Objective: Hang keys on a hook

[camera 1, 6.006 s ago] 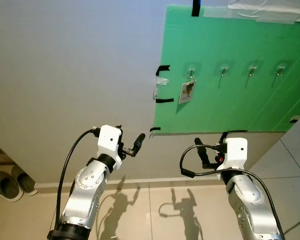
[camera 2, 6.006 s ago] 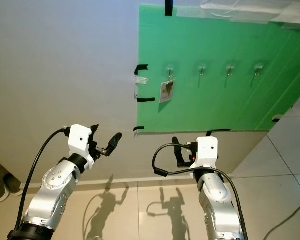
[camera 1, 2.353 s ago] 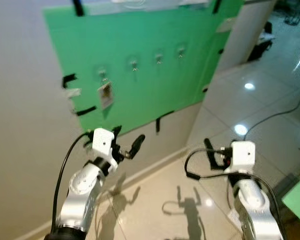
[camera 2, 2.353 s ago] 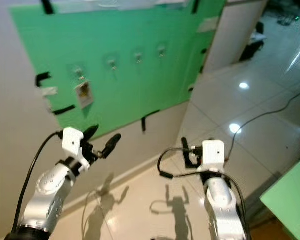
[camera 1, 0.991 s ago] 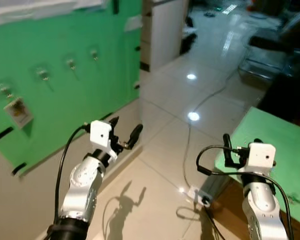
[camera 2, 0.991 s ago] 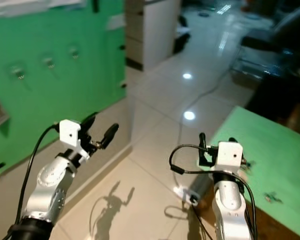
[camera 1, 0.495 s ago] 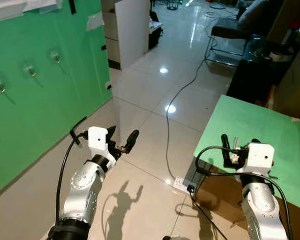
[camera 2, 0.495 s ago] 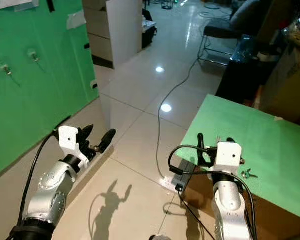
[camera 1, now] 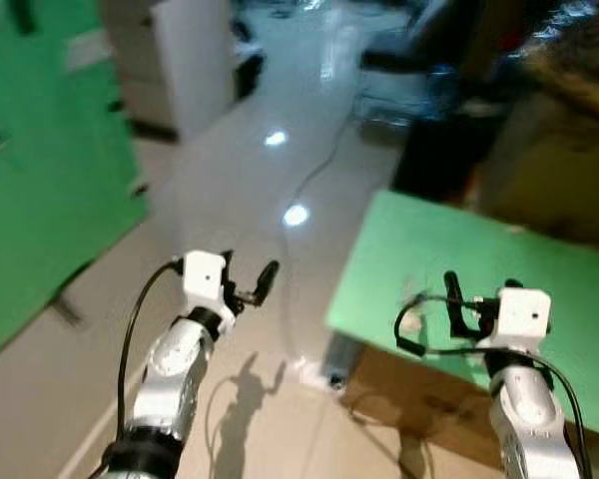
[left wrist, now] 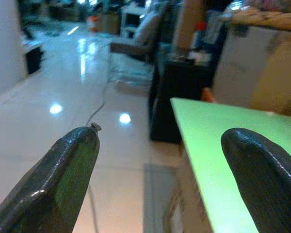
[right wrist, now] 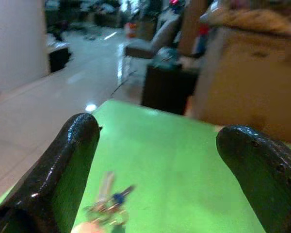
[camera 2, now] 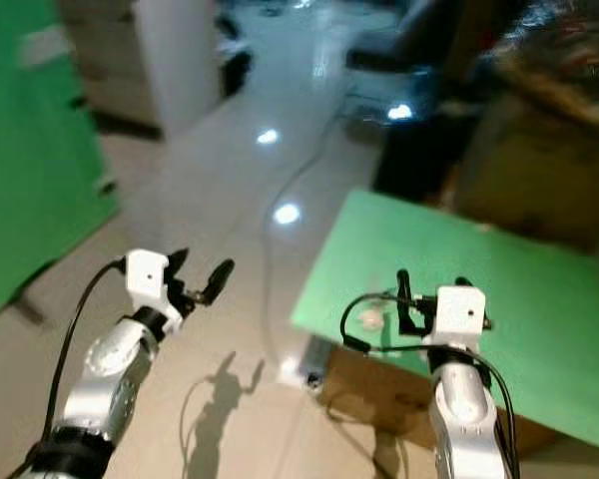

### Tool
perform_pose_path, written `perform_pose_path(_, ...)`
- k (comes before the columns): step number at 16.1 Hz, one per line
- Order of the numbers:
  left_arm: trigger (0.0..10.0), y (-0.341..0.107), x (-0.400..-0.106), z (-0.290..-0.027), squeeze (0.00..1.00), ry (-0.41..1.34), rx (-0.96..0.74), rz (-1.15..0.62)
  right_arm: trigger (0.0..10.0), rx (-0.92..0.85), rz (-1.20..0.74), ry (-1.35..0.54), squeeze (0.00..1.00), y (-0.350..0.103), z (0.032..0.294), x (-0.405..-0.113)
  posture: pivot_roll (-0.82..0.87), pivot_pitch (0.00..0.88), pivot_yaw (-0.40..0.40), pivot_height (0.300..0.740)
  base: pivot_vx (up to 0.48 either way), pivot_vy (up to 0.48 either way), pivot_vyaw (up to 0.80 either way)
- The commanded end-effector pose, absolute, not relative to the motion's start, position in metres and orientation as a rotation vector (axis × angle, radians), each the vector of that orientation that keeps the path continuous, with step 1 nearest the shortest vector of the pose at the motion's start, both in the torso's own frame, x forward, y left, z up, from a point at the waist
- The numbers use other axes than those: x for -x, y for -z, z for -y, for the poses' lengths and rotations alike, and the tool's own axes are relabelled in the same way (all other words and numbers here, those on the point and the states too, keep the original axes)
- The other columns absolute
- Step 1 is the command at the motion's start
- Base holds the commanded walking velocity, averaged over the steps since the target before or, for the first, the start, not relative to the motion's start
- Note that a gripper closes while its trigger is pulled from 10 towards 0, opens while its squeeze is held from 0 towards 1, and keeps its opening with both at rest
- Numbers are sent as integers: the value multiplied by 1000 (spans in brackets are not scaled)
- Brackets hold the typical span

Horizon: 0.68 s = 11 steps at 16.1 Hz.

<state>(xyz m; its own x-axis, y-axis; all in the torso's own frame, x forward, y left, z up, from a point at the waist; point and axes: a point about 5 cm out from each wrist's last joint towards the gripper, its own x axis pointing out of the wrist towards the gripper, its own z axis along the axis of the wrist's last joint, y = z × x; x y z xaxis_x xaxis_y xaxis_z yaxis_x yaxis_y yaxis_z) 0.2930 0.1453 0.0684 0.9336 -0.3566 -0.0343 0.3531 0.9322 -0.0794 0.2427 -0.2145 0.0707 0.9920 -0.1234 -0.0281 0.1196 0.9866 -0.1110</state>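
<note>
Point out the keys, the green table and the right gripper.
keys [right wrist: 106, 206], right wrist view, on the bunch lying on the tabletop.
green table [camera 1: 459, 244], left eye view, on bare tabletop.
right gripper [right wrist: 160, 174], right wrist view, midway between its open fingertips.

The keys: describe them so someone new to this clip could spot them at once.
Start at the green table on the robot's right, with the glossy tiled floor to its left. Near its front edge, just ahead of the open right gripper, lie the keys: a small metallic bunch with a blue bit, the one item visible on the green surface.
</note>
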Motion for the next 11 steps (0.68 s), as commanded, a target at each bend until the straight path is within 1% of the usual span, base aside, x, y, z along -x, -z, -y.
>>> perform_pose_path(1,10000,-68,-294,-151,0,345,52,-52,10000,101,-42,107,1000,-69,211,-243,-97,0,-2,740,386,-281,-719)
perform_pose_path(2,10000,-68,-294,-151,0,340,45,-47,10000,95,-45,80,1000,-69,208,-245,-97,0,-2,740,405,0,-719)
perform_pose_path(5,10000,-69,-298,-151,0,324,35,-32,10000,94,-73,24,1000,-67,200,-250,-99,0,1,740,0,0,0)
perform_pose_path(7,10000,-72,-300,-150,0,325,33,-27,10000,73,-85,32,969,-66,200,-252,-99,0,3,740,0,0,0)
perform_pose_path(10,10000,-72,-300,-146,0,354,27,-23,10000,80,-95,30,973,-64,200,-250,-106,0,12,740,0,0,0)
perform_pose_path(11,10000,-72,-301,-144,0,358,32,-24,10000,79,-107,34,976,-63,200,-250,-111,0,17,740,0,0,-563)
